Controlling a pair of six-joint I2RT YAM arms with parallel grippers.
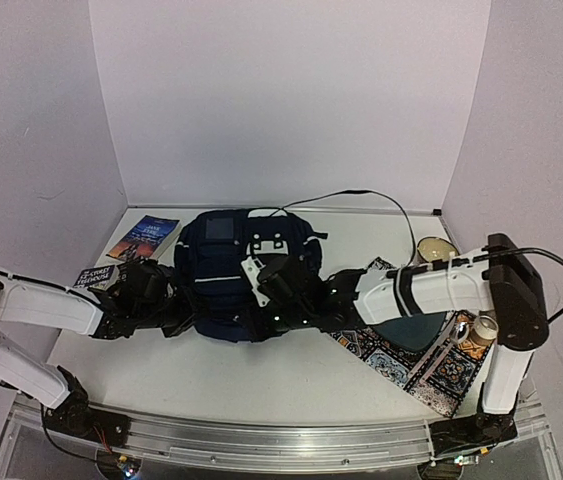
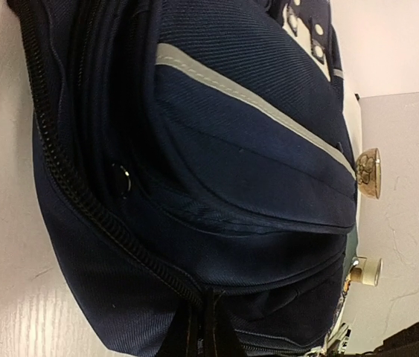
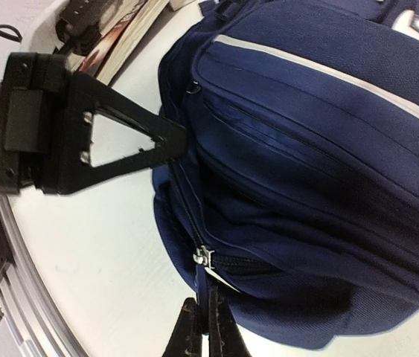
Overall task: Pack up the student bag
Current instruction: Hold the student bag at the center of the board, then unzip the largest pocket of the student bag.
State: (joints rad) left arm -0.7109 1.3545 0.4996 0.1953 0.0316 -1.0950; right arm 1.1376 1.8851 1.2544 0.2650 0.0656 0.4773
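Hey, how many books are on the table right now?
2. A blue book lies back left of the student bag; a dark-covered book sits nearer, partly covered by the left arm. More could be hidden under the bag or arms.
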